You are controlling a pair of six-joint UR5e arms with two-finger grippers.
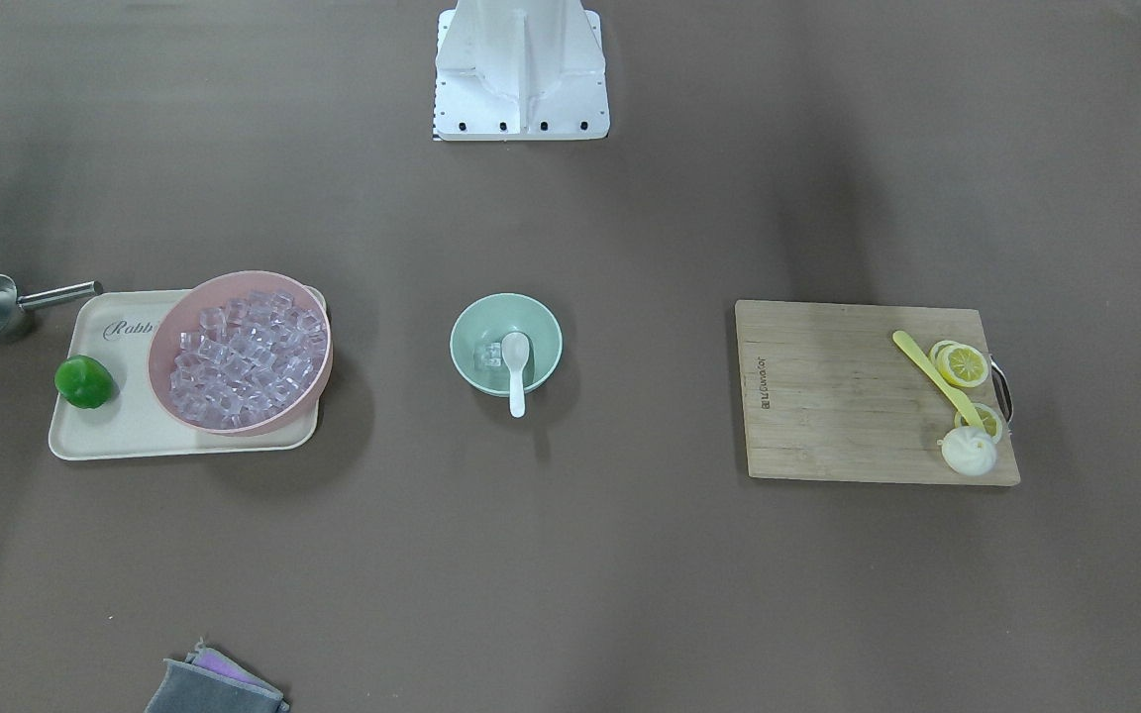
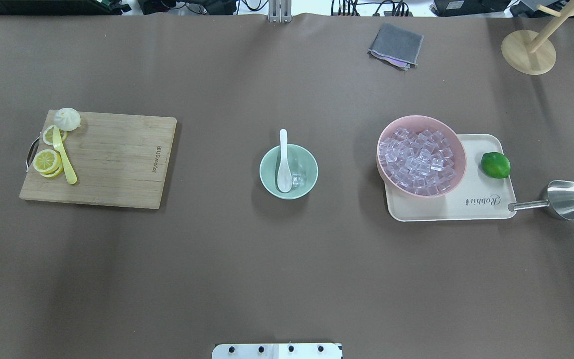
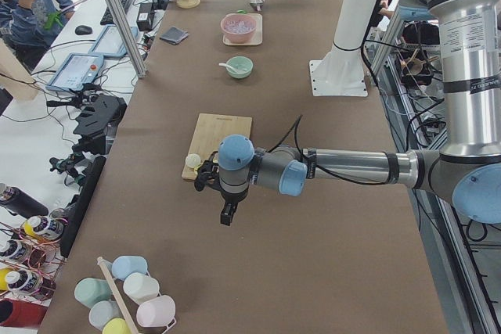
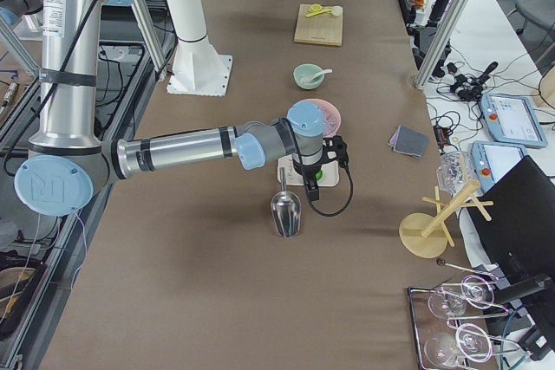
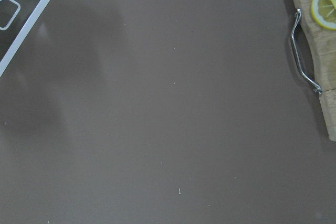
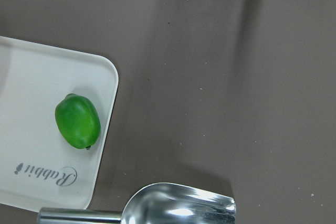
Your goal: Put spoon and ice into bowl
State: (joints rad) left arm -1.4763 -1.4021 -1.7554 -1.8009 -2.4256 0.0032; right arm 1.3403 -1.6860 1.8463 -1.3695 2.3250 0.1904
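The mint-green bowl (image 2: 267, 184) stands at the table's middle, also in the front view (image 1: 462, 332). The white spoon (image 2: 283, 164) lies in it, scoop down in the bowl and handle over the rim (image 1: 516, 368). A few clear ice cubes (image 2: 297, 178) lie in the bowl beside the scoop (image 1: 486, 356). My left gripper (image 3: 227, 215) hangs over the table's left part, beyond the cutting board. My right gripper (image 4: 312, 190) hangs over the tray's outer end, near the metal scoop. I cannot tell whether either is open or shut.
A pink bowl (image 2: 419, 118) full of ice cubes sits on a cream tray (image 2: 466, 209) with a green lime (image 2: 496, 165). A metal scoop (image 2: 566, 199) lies beside the tray. A cutting board (image 2: 117, 159) holds lemon slices, a yellow knife and a bun. A grey cloth (image 2: 395, 45) lies far back.
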